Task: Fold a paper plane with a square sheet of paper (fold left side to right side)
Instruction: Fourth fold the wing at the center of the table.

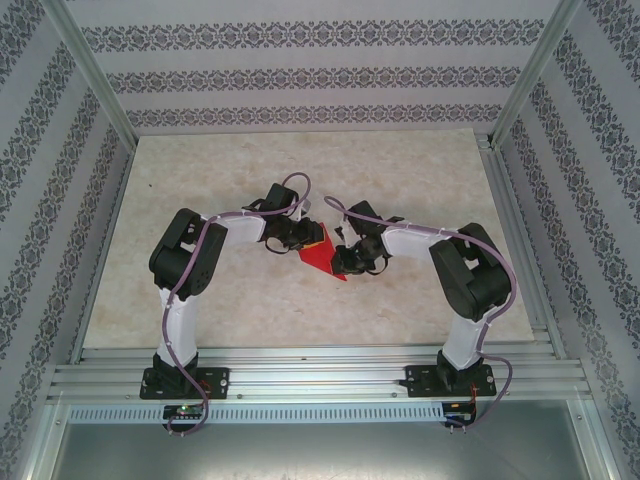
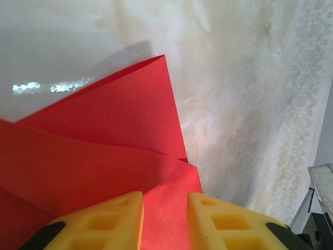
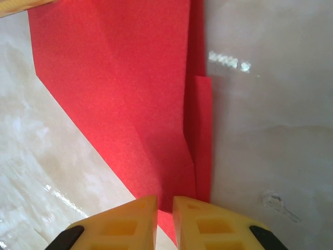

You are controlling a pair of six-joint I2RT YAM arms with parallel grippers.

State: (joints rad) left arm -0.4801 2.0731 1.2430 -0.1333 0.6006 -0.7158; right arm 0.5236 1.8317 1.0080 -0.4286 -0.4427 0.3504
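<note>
Left tool (image 2: 165, 198) part open, its yellow fingers (image 2: 117, 213) set astride the red paper plane (image 2: 119, 130), which spreads ahead of them on the desk (image 2: 250, 104). Right tool (image 3: 165, 200) nearly clenched, the paper plane's narrow end in the slit between its tips. Whether it truly pinches cannot be told.

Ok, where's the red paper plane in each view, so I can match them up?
Top external: paper plane near picture centre, mid-table.
Left wrist: paper plane fills the lower left, one corner pointing up.
Right wrist: paper plane runs from the top edge down to bottom centre.
Shared landmark: the pale marbled table top under it.
</note>
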